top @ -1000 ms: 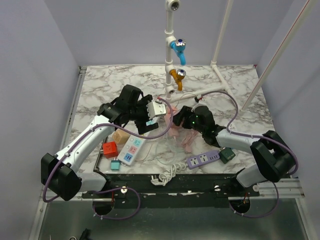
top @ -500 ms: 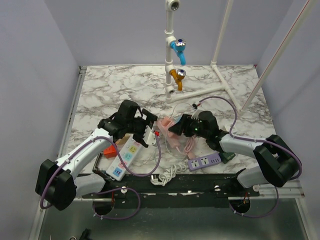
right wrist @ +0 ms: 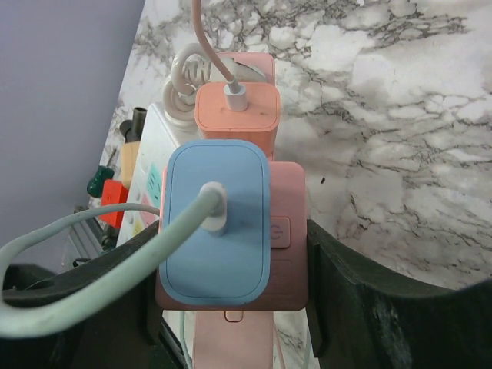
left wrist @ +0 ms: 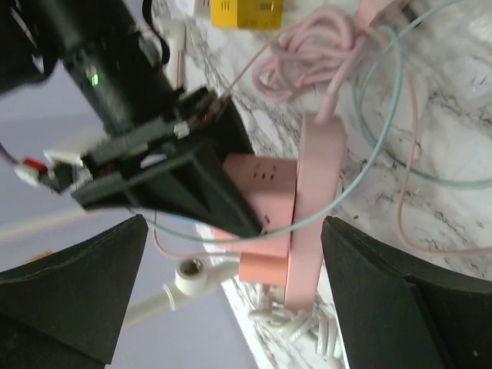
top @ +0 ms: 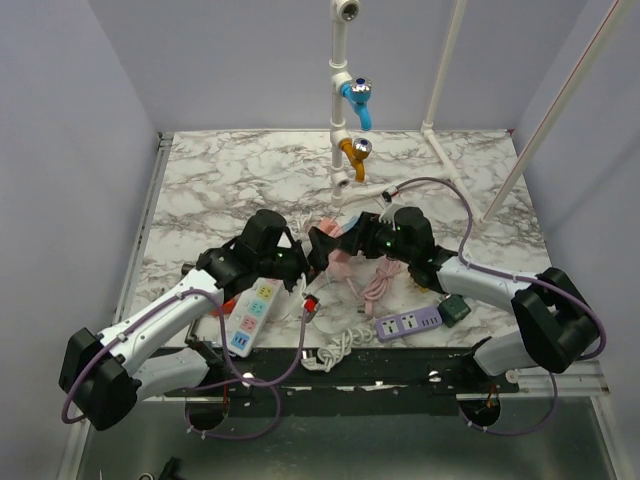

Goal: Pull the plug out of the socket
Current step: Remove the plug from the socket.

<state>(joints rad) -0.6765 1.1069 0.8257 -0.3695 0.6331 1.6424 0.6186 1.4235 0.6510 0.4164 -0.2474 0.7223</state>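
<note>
Right wrist: right gripper (right wrist: 231, 307) clamps strip (right wrist: 288, 231); blue plug (right wrist: 217, 223) seated, pink plug (right wrist: 236, 108) at 12 o'clock. Wide-open left gripper (left wrist: 238, 284) should grasp one next.

The left arm (top: 170, 310) and right arm (top: 480, 280) have white links, black joints and looping purple cables (top: 430, 180).

Three power strips are showing in the lower half of the top view: pink strip (top: 342, 265), white strip (top: 250, 312), purple strip (top: 407, 323); two taps are hanging at upper centre: blue tap (top: 357, 98), yellow tap (top: 353, 150); two adapters are sitting on the pink strip, mid-frame in the right wrist view: blue adapter (right wrist: 217, 223), salmon adapter (right wrist: 237, 111); one green cube (top: 453, 308) is resting at lower right.
</note>
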